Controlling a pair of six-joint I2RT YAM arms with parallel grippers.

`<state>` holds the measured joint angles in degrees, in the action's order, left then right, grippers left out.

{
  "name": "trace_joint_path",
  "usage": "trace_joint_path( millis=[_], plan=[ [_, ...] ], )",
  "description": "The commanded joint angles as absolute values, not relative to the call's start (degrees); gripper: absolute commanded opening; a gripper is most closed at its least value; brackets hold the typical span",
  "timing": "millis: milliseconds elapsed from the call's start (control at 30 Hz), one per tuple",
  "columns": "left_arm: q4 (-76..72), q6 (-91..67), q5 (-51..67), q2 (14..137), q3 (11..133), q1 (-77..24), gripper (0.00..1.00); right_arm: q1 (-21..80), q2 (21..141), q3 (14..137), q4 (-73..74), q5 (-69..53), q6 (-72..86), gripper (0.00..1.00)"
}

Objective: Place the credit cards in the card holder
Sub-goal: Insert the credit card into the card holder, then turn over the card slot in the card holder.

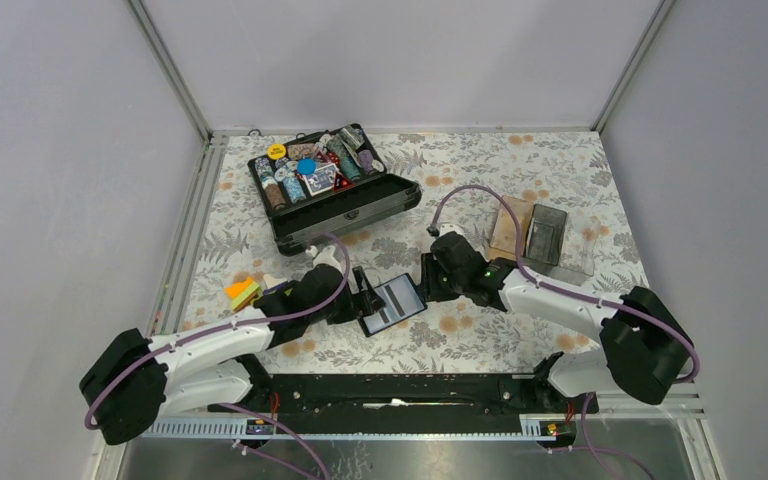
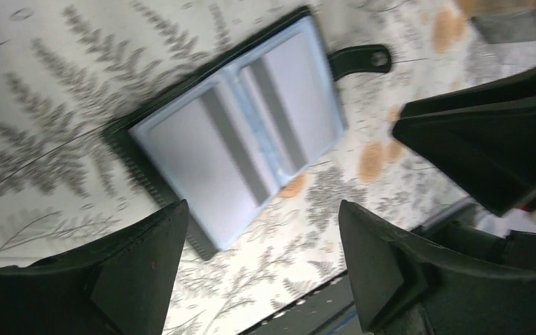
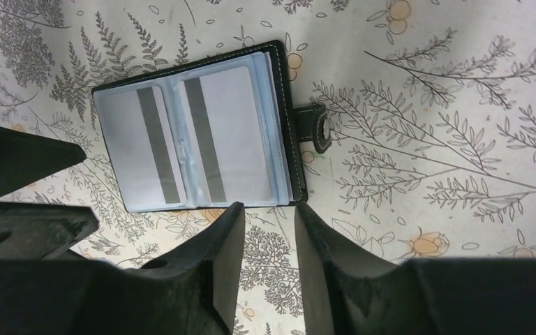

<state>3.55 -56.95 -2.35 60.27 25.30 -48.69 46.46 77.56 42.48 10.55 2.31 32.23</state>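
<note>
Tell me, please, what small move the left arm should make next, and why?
Probably move the left tool to the left edge of the open card holder. Both it and the right tool stand open and empty, and the card holder lies open flat between them, with a striped card in each facing pocket, so taking hold of the card holder seems the likely next step.
</note>
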Motion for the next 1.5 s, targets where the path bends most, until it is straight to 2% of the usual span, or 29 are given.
trace_joint_path(
  millis=[0, 200, 433, 633, 800, 867, 1100, 1467],
  plan=[
    [9.5, -57.6, -6.7, 59.5, 23.3, -48.5, 0.82, 47.0, 80.0, 43.0, 7.5, -1.4, 29.7, 0.36],
    [9.0, -59.5, -7.4, 60.2, 20.8, -47.7, 0.8, 47.0, 85.4, 44.0, 4.7, -4.4, 28.8, 0.34],
    [8.1, -59.7, -8.6, 61.8, 20.1, -47.6, 0.72, 47.0, 89.1, 44.6, 3.6, -4.7, 27.4, 0.35],
    [7.1, -59.8, -9.3, 64.2, 19.7, -47.5, 0.65, 47.0, 89.9, 44.3, 2.7, -5.1, 27.3, 0.31],
    [5.4, -59.9, -9.2, 66.3, 19.3, -47.4, 0.56, 47.0, 90.9, 45.0, 2.5, -6.7, 27.9, 0.2],
    [5.2, -59.9, -9.3, 67.0, 19.3, -47.4, 0.54, 47.0, 90.4, 45.3, 3.4, -6.2, 28.4, 0.2],
    [6.7, -59.1, -10.6, 67.5, 20.2, -47.4, 0.52, 47.0, 86.0, 45.9, 7.3, -1.4, 28.4, 0.33],
    [7.5, -58.9, -11.2, 67.9, 20.6, -47.4, 0.51, 47.0, 89.6, 47.4, 5.7, -4.3, 26.2, 0.28]
  ],
)
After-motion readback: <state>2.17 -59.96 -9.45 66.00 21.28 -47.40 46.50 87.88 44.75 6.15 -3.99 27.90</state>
